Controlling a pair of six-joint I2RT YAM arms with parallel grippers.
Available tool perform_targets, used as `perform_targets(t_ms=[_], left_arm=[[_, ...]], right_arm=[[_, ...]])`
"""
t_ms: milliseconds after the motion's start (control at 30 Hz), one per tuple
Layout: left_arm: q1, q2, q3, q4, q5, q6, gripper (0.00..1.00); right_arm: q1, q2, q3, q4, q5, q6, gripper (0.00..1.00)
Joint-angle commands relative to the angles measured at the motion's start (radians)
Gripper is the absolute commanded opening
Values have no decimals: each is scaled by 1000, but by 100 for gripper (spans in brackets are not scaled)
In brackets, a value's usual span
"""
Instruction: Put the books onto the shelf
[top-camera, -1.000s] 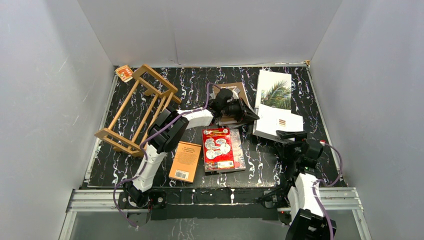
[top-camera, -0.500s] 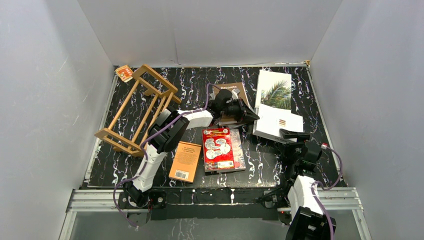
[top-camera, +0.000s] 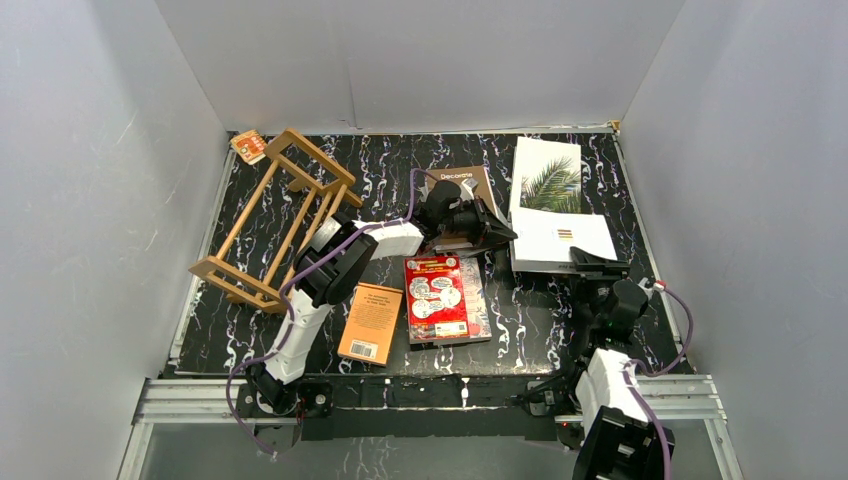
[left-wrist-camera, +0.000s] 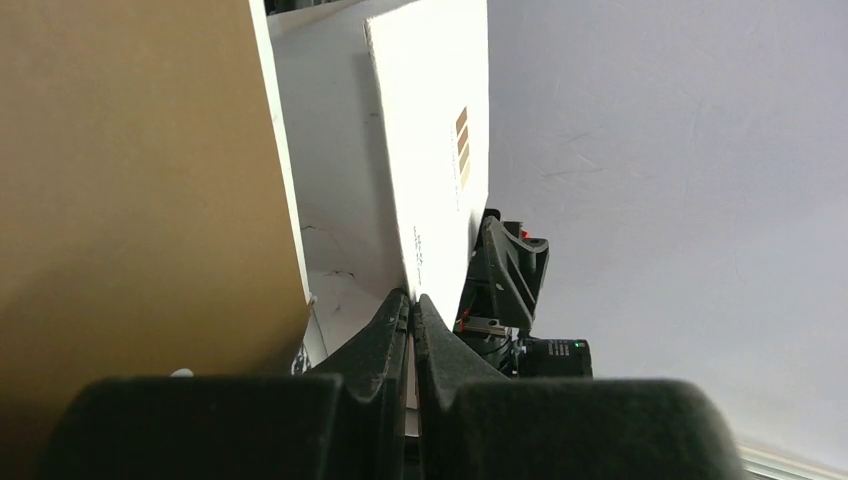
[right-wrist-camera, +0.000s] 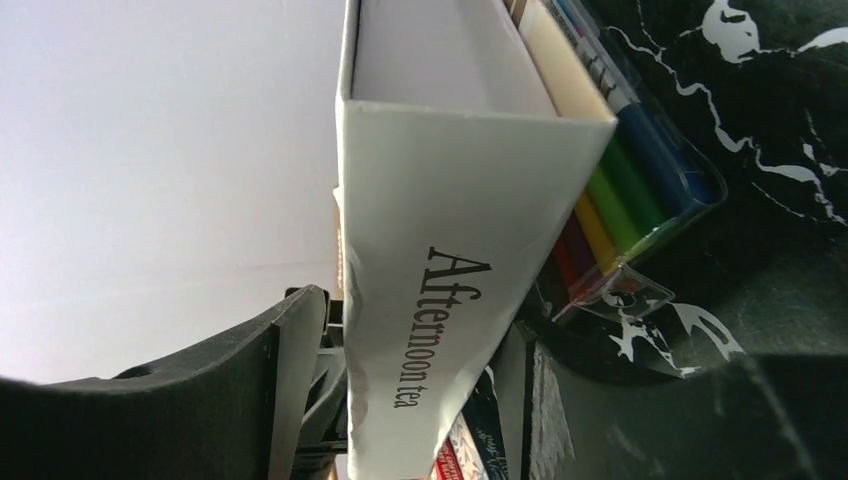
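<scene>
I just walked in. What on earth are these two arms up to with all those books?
Both arms are working on one white book, the one with "Afternoon tea" on its spine. The right gripper has its jaws on either side of that spine at the near edge. The left gripper has its jaws shut at the book's left edge. A marker pack lies right against it. The wooden shelf holds nothing yet; the red book, orange book, brown book and palm-leaf book lie flat.

Bright, even light; soft shadows; blurry wrist-view foregrounds.
</scene>
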Motion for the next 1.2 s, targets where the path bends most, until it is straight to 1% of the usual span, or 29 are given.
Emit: perform_targets(t_ms=[0, 67, 100, 133, 233, 267, 367, 433, 467, 533, 600, 667, 767, 1000, 1067, 1167], left_arm=[[2, -40, -23, -46, 44, -14, 0], [3, -37, -23, -45, 48, -14, 0], [3, -36, -19, -44, 50, -13, 0], [3, -34, -18, -44, 55, -13, 0], [3, -36, -17, -49, 57, -6, 0], [3, -38, -15, -53, 58, -2, 0], [2, -48, -15, -72, 55, 17, 0], [3, -58, -14, -93, 50, 36, 0], [3, -64, -11, -109, 46, 51, 5], [4, -82, -5, -159, 26, 95, 19], [6, -103, 14, -241, 1, 166, 30], [9, -125, 39, -337, -31, 243, 40], [17, -161, 49, -410, -56, 317, 51], [24, -249, 108, -560, -68, 480, 62], [34, -275, 140, -619, -82, 528, 63], [84, -310, 178, -685, -74, 586, 72]], right_arm=[[-3, 17, 29, 1, -8, -53, 70], [-3, 40, 49, -35, -14, -82, 74], [-3, 56, 63, -49, -20, -100, 74], [-3, 70, 72, -56, -26, -117, 70], [-3, 96, 100, -58, -43, -156, 54], [-3, 102, 113, -69, -43, -168, 51], [-3, 100, 158, -119, -40, -209, 45], [-3, 89, 179, -137, -36, -225, 43], [-3, 81, 192, -149, -31, -235, 43], [-3, 67, 219, -186, -25, -256, 42], [-3, 53, 253, -232, -16, -281, 42], [-3, 40, 293, -285, -6, -317, 42], [-3, 30, 359, -358, -2, -374, 42], [-3, 11, 512, -506, -15, -507, 41], [-3, 30, 569, -540, -55, -588, 40], [-3, 69, 642, -550, -138, -657, 39]])
